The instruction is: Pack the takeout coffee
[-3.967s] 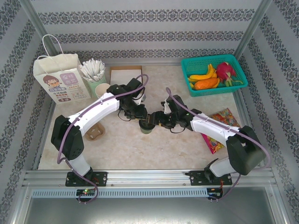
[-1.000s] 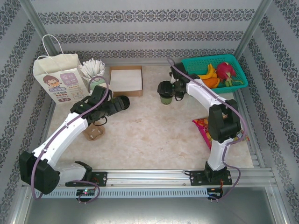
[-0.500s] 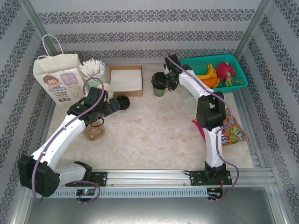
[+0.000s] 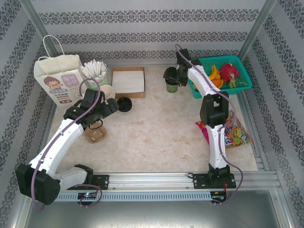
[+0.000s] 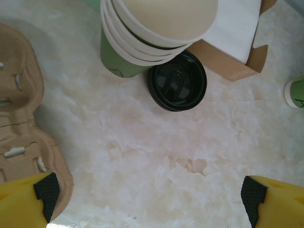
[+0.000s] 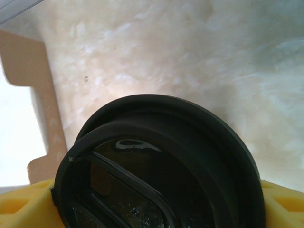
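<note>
Your right gripper, jaws clamped on the takeout coffee, is swinging it back toward the basket, while your left gripper is hanging wide open and empty.

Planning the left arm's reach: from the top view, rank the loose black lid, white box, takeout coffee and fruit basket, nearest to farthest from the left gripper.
From the left gripper:
1. loose black lid, just right
2. white box, behind
3. takeout coffee, farther right
4. fruit basket, far right
</note>
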Robot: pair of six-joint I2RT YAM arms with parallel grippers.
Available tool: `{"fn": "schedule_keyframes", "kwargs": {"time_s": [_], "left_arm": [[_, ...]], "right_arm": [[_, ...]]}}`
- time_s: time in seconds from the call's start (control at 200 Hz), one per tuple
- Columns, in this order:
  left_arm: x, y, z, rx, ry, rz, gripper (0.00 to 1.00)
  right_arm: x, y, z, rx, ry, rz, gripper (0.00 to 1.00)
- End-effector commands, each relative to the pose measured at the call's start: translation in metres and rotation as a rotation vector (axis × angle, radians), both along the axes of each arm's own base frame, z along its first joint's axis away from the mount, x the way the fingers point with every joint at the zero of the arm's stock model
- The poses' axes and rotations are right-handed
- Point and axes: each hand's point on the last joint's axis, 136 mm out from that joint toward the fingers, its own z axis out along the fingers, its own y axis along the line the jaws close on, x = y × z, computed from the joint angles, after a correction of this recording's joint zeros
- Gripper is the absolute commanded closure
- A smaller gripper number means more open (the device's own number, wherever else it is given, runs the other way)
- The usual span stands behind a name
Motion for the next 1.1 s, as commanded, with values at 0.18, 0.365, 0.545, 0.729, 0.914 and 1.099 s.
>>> {"fn": "schedule_keyframes", "kwargs": {"time_s": [0.18,0.365,0.545,0.729,0.914,1.099], "left_arm": [[-0.012,0.028,-0.021,0.05,0.116,0.064,0.0],[-0.018,0.05,-0.051,0.051,0.234,0.115,0.01],[-0.015,0.043,-0.079,0.02,0.284,0.061,0.0],[-0.028,0.036,-0.107,-0.012,0.358,0.035,0.0],[-0.039,0.018,-0.123,-0.102,0.383,-0.02,0.0],[-0.039,-0.004,-0.135,-0.185,0.402,-0.073,0.0]], "right_arm": [[0.001,-0.008,0.0,-0.007,0.02,0.007,0.13],[0.0,-0.006,0.014,0.006,-0.006,0.017,0.05],[-0.007,-0.013,0.042,-0.019,-0.058,0.015,0.02],[-0.032,-0.018,0.074,-0.032,-0.119,0.015,0.02],[-0.073,-0.01,0.102,-0.054,-0.213,0.051,0.02],[-0.118,0.009,0.102,-0.058,-0.227,0.12,0.02]]}}
